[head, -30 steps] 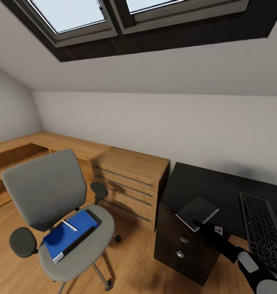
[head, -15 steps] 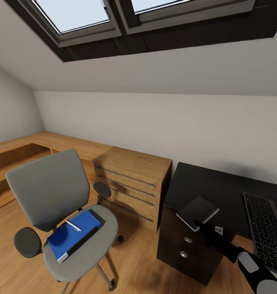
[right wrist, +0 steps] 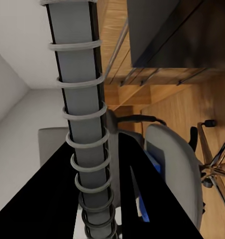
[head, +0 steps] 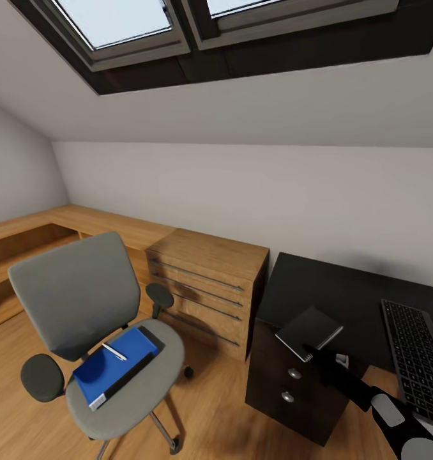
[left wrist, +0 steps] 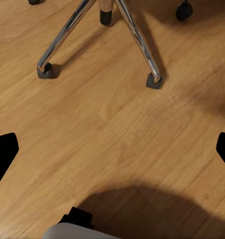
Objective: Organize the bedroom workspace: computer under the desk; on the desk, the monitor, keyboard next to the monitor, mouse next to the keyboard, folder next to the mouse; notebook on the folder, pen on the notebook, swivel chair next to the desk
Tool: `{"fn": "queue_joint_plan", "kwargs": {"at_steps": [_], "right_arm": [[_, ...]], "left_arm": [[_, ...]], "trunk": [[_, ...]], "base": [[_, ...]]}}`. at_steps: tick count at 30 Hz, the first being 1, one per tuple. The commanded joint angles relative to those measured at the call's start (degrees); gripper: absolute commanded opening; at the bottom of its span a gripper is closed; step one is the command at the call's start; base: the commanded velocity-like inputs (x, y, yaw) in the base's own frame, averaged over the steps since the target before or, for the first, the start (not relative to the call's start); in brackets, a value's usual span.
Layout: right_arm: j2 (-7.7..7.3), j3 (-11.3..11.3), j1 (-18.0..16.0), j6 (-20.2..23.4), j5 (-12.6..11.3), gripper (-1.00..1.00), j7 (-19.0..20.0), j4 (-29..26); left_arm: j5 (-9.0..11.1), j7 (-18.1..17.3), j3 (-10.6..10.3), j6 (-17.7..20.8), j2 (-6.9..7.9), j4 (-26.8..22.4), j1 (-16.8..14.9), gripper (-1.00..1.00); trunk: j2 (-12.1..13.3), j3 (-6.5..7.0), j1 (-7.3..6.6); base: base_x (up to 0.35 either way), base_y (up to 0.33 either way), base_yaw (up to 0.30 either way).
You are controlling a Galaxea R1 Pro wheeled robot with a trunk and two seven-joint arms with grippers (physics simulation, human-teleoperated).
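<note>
Over the desk (head: 319, 291) edge my right gripper (head: 313, 355) pinches the spiral notebook (head: 308, 332) aloft, probably awaiting the folder (head: 112, 366), on the swivel chair (head: 82, 300) with the pen (head: 114, 352); left gripper's fingers spread.

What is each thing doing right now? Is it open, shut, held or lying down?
Notebook: closed, held by the right pincer.
Left pincer: open, empty, above the floor.
Folder: closed, flat on the chair seat.
Pen: lying on the folder.
Keyboard: flat on the desk.
Chest: drawers shut.
Desk: drawers shut.
</note>
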Motion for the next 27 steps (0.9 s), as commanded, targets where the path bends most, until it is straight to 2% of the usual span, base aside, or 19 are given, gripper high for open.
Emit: {"fn": "queue_joint_plan", "kwargs": {"at_steps": [1, 27], "right_arm": [[0.01, -0.2, -0.1, 0.3, -0.1, -1.00, 0.1, 0.0], [0.01, -0.2, -0.1, 0.3, -0.1, -1.00, 0.1, 0.0]], "left_arm": [[-0.4, 0.2, 0.4, -0.1, -0.04, 0.0, 0.0, 1.00], [-0.4, 0.4, 0.4, -0.1, -0.04, 0.0, 0.0, 1.00]], "trunk": [[-0.4, -0.24, 0.22], [-10.9, -4.91, 5.94]], "base": [[0.000, 0.000, 0.000], [0.000, 0.000, 0.000]]}}
